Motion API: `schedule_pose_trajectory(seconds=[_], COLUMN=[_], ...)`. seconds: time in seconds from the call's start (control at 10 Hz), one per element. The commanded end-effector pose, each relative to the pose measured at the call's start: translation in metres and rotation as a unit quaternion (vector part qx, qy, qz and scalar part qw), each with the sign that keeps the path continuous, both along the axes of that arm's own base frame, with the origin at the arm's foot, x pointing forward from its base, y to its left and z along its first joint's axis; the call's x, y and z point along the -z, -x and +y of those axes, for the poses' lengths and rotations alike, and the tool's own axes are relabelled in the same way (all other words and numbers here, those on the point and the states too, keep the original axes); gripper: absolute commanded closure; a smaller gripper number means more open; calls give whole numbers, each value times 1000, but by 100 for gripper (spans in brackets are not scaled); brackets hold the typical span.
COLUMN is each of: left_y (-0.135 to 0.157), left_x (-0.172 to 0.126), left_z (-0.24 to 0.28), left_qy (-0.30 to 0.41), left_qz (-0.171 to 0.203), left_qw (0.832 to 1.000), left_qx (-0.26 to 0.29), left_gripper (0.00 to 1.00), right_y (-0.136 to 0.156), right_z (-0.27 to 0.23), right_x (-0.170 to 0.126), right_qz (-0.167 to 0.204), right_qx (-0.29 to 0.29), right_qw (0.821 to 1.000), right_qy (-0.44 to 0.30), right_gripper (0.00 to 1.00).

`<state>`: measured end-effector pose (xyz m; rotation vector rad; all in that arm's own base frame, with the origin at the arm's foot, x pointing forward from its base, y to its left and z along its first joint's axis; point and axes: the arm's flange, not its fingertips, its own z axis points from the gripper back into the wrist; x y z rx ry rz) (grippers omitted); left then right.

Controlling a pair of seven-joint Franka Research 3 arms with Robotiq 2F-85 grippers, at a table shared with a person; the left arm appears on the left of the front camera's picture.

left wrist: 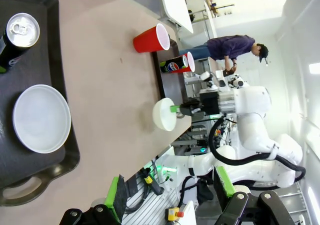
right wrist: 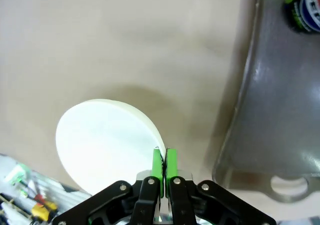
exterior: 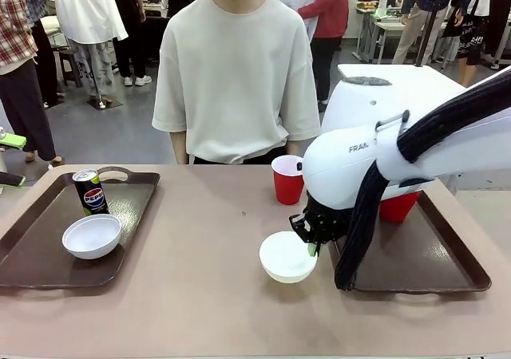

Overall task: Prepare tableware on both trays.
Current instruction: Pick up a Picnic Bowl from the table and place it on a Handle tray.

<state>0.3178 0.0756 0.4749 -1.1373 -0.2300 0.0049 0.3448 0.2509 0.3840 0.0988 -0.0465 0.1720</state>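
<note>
My right gripper [exterior: 313, 248] is shut on the rim of a white bowl [exterior: 287, 257], just left of the right tray [exterior: 415, 273]; in the right wrist view its green pads [right wrist: 158, 164] pinch the bowl [right wrist: 105, 137] edge. That tray carries a red cup [exterior: 398, 207], mostly hidden by my arm, and a Pepsi can [right wrist: 305, 5]. The left tray [exterior: 32, 255] holds a Pepsi can [exterior: 90, 191] and another white bowl [exterior: 92, 236]. A second red cup [exterior: 287, 179] stands on the table. My left gripper [left wrist: 170, 192] hangs open high above the left tray [left wrist: 60, 150], holding nothing.
A person in a pale shirt [exterior: 235, 80] stands at the far side of the table, hands out of sight. The brown tabletop [exterior: 200, 239] between the trays has a red cup on it. My right arm [exterior: 375, 159] covers much of the right tray.
</note>
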Motion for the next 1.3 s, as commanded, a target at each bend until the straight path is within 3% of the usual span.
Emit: schedule_pose_trajectory(seconds=[0.0, 0.2, 0.3, 0.4, 0.5, 0.6, 0.7, 0.8, 1.2], left_y=[-1, -1, -1, -1, -1, -1, -1, -1, -1], left_x=[0, 0, 0, 0, 0, 0, 0, 0, 0], left_z=[1, 1, 1, 1, 1, 1, 1, 1, 1], left_qy=[10, 10, 10, 10, 10, 10, 10, 10, 10], left_qz=[-12, -12, -12, -12, -12, -12, -12, -12, -12], left_qw=[1000, 1000, 1000, 1000, 1000, 1000, 1000, 1000, 1000], left_qx=[2, 2, 2, 2, 2, 2, 2, 2, 2], left_gripper=[8, 8, 8, 8, 8, 8, 8, 8, 8], right_y=[35, 59, 56, 45, 45, 58, 47, 46, 59], right_z=[-16, -30, -35, -16, -16, -26, -52, -89, -162], right_x=[-54, -87, -90, -85, -85, -104, -101, -113, -119], right_qz=[-23, -48, -66, -43, -43, -60, -32, -57, -44], right_qx=[-7, -2, 18, -1, -1, 4, 7, -5, -36], right_qw=[1000, 999, 998, 999, 999, 998, 999, 998, 998], right_qy=[-14, -15, -9, -6, -6, -8, -26, -24, -19], right_gripper=[100, 100, 100, 100, 100, 97, 97, 97, 97])
